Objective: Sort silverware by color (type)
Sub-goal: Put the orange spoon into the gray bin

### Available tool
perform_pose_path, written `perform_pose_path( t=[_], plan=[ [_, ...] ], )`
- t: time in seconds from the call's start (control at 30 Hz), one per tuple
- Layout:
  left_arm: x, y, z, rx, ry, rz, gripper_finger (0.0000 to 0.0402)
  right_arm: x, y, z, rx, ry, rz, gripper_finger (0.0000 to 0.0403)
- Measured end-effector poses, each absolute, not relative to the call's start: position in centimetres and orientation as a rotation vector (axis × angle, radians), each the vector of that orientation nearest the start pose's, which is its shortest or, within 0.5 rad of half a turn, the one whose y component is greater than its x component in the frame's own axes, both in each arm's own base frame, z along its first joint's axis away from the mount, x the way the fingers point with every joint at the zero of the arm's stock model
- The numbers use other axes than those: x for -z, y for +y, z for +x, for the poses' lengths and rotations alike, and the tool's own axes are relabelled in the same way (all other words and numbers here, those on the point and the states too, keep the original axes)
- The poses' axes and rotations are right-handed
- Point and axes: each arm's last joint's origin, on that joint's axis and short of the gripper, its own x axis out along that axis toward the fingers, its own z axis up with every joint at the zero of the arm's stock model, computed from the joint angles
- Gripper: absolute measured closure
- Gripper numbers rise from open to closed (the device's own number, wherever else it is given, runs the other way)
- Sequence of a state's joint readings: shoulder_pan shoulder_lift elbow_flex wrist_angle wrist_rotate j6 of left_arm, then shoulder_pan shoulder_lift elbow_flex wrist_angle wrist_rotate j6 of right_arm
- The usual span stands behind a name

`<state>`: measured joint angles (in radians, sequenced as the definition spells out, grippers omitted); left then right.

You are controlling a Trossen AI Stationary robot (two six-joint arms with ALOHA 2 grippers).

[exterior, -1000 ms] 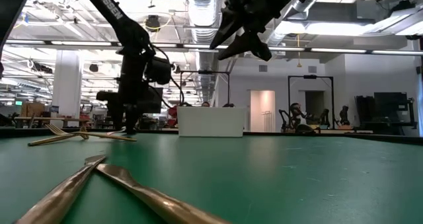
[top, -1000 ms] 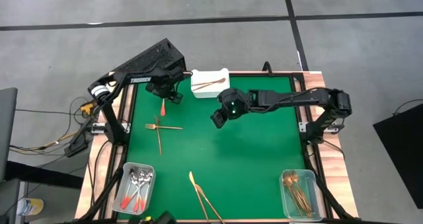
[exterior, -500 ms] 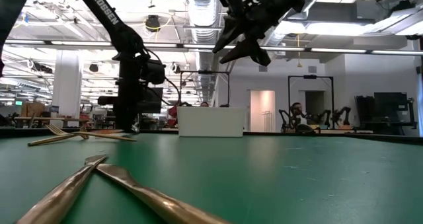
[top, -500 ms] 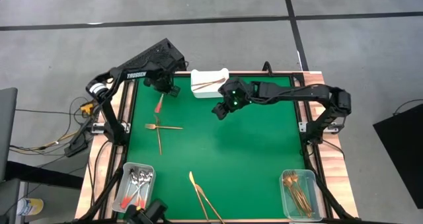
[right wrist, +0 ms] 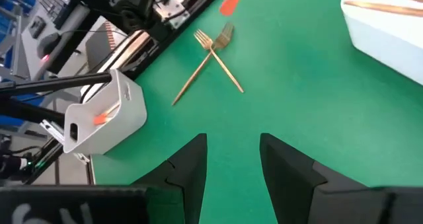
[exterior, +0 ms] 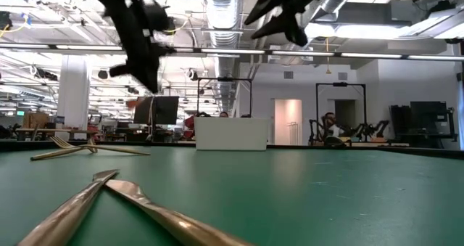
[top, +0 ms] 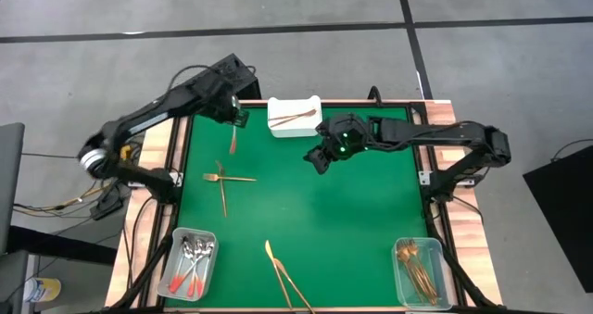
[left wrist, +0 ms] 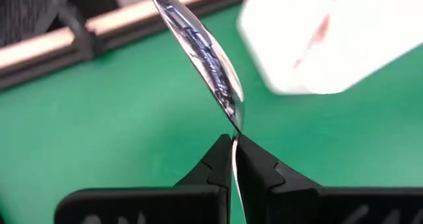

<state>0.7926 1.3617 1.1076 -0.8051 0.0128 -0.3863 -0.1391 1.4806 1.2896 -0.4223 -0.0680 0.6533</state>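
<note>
At the upper left of the high view, the left end effector (top: 233,118) is seen closed on a red-handled spoon (top: 233,140), which a second ago lay flat on the table (top: 352,221) and has now been lifted clear; in the left wrist view the spoon's silver bowl (left wrist: 205,59) is gripped at the neck between the fingertips (left wrist: 221,161). Delivery to the clear bin (top: 192,261) at lower left, where matching spoons lie, is judged the next step. Two crossed gold forks (top: 222,179) remain below. Toward centre, beside the white tray (top: 295,116), the right end effector (top: 320,158) is held partly open and empty.
</note>
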Motion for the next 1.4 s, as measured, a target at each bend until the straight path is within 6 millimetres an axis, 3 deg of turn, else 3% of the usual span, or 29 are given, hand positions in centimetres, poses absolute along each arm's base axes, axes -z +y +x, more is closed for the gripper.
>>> perform_pose_path(
  t=[0.13,0.3,0.6,0.8,0.93,1.1,1.23,1.4],
  plan=[
    [-30.6,15.5,18.1,-0.838,0.731,-0.721,0.0401,-33.2,-3.2,31.8,0.246,0.550,0.678,0.0239],
    [-33.2,10.6,18.4,-0.743,0.613,-0.725,0.0401,-33.8,-0.6,31.0,0.236,0.570,0.657,0.0239],
    [-34.5,-1.0,19.4,-0.648,0.483,-0.722,0.0401,-33.2,5.5,29.6,0.277,0.637,0.554,0.0239],
    [-33.7,-7.9,19.0,-0.468,0.535,-0.688,0.0401,-33.2,7.3,29.3,0.281,0.627,0.572,0.0239],
    [-32.2,-11.7,17.5,-0.440,0.618,-0.718,0.0401,-33.3,8.0,29.1,0.345,0.568,0.614,0.0239],
    [-30.1,-14.4,13.8,-0.587,0.751,-0.815,0.0401,-33.8,8.1,29.4,0.399,0.471,0.632,0.0239],
    [-29.2,-16.5,10.9,-0.618,0.785,-0.857,0.0401,-34.1,6.9,30.2,0.453,0.386,0.684,0.0239],
    [-28.1,-18.5,9.5,-0.574,0.854,-0.783,0.0401,-34.8,5.3,30.9,0.479,0.282,0.779,0.0239]
  ],
)
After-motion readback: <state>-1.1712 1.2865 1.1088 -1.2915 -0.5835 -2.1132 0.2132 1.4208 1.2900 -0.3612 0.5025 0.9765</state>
